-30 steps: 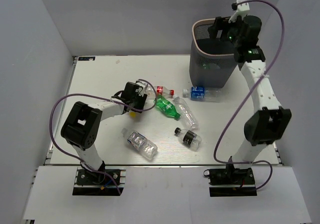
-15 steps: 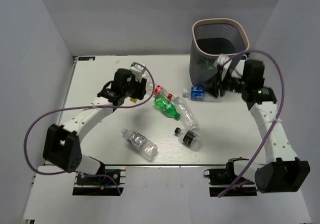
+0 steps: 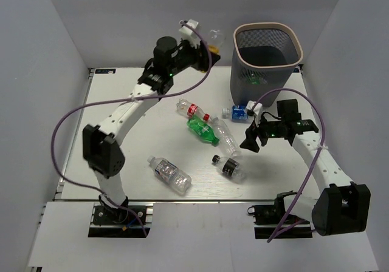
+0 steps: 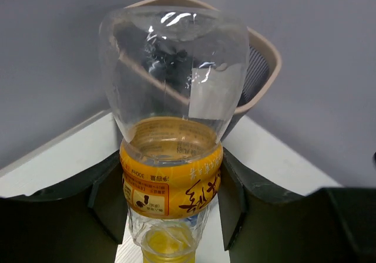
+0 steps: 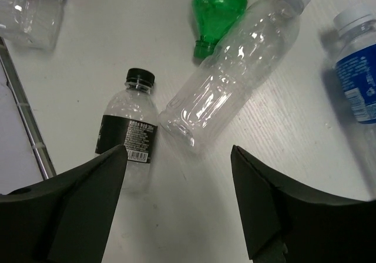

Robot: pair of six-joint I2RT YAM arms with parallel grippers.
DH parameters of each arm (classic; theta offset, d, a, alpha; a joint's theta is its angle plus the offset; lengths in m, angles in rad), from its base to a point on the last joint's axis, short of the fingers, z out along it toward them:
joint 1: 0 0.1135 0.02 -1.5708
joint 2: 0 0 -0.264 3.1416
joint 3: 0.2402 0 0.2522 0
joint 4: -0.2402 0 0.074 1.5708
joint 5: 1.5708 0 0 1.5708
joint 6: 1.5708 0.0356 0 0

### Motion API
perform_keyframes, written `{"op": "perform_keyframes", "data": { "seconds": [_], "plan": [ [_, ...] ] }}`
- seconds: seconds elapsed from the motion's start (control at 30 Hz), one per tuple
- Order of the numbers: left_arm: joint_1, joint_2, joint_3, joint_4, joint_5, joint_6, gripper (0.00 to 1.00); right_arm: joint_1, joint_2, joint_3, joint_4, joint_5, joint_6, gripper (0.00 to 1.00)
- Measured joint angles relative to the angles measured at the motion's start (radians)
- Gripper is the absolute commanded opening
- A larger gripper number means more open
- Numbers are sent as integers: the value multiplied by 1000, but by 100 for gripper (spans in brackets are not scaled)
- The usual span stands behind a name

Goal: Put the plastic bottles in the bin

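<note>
My left gripper (image 3: 202, 43) is shut on a clear bottle with a yellow label and cap (image 3: 214, 37), held high just left of the bin (image 3: 242, 61). In the left wrist view the bottle (image 4: 170, 178) sits between the jaws (image 4: 170, 201), with the bin's beige rim (image 4: 267, 60) behind it. My right gripper (image 3: 249, 143) is open and empty, low over the table. Its wrist view (image 5: 177, 157) shows a black-label bottle (image 5: 130, 135) and a clear white-capped bottle (image 5: 235, 69) just ahead of it.
On the table lie a red-label bottle (image 3: 189, 108), a green bottle (image 3: 203, 131), a blue-label bottle (image 3: 240, 112) near the bin's foot, and a clear bottle (image 3: 171, 174) at the front left. Grey walls enclose the table.
My left arm lifted the yellow-label bottle from the table up beside the bin. My right arm came down from over the bin to the table's middle, jaws open.
</note>
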Motion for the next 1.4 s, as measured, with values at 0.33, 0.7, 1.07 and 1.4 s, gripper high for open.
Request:
{"op": "perform_keyframes", "data": {
  "seconds": [0.33, 0.7, 1.07, 1.4],
  "plan": [
    [-77, 369, 359, 248, 49, -242, 15, 33, 4, -91, 5, 55, -6, 81],
    [-126, 535, 525, 457, -76, -457, 33, 37, -48, -162, 20, 82, 12, 83],
    [-209, 715, 665, 480, -315, -465, 100, 39, -82, -211, 77, 80, 61, 90],
    [-218, 713, 673, 427, -390, -427, 100, 40, -90, -254, 127, 73, 95, 90]
  ]
}}
